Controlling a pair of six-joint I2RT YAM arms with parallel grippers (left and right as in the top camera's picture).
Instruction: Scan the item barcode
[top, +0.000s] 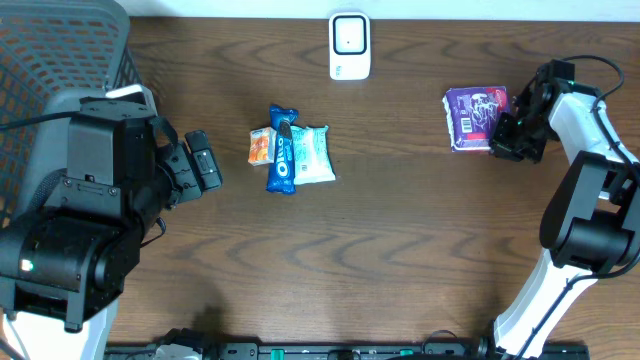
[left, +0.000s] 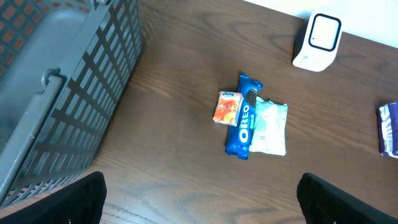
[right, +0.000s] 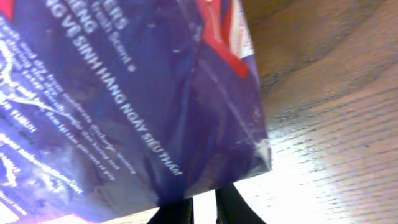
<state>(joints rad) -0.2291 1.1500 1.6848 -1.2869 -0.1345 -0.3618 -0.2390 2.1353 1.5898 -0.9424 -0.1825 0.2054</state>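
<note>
Dark wood table (top: 400, 250) carries a grey basket (top: 60, 40) at its left and a white scanner (top: 349, 45) at the far edge; at the centre lie an Oreo (top: 282, 150), an orange pack (top: 260, 146) and a pale pack (top: 314, 154), touching one another; the purple pack (top: 474, 117) lies to the right, well apart from the scanner; the right gripper (top: 505, 135) has its jaws narrow, pinching that pack's right edge; the left gripper (top: 205, 165) hangs near the basket with its jaws wide, holding nothing.
</note>
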